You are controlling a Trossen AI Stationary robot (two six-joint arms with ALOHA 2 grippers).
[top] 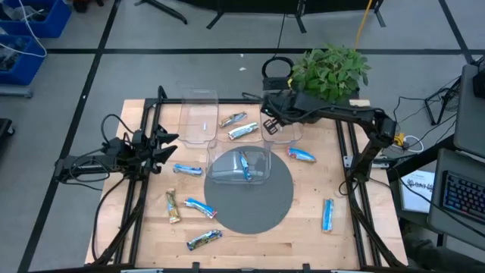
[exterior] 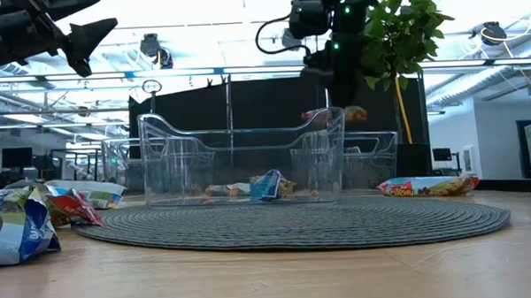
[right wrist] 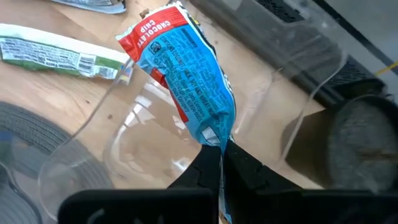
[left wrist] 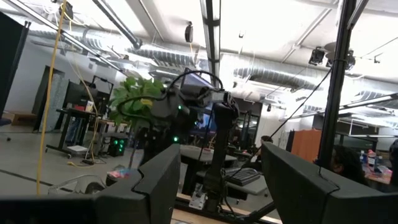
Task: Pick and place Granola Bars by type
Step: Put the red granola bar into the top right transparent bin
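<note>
My right gripper (right wrist: 221, 149) is shut on a bright blue granola bar with a red end (right wrist: 186, 81). It hangs over a clear bin (top: 283, 133) at the table's far side. A second clear bin (top: 241, 168) stands on the round grey mat (top: 250, 205) with a blue bar (top: 244, 165) inside. A third bin (top: 199, 117) stands at the far left. Loose bars lie around: two (top: 233, 119) (top: 242, 131) between the far bins, others (top: 188, 170) (top: 327, 214) on the wood. My left gripper (top: 163, 144) waits open at the left edge, raised. My right gripper pinches the blue bar's crimped end (right wrist: 214, 138) between its two fingers. The fingers slant down from above. The bar hangs clear over the clear bin's open top (right wrist: 292, 124), its red end (right wrist: 152, 31) farthest from the fingers.
More bars lie at the near left (top: 173, 205) (top: 199, 206) (top: 204, 240) and right of the mat (top: 301, 155). A potted plant (top: 330, 72) stands behind the table's far right corner. Bare wood shows near the front edge.
</note>
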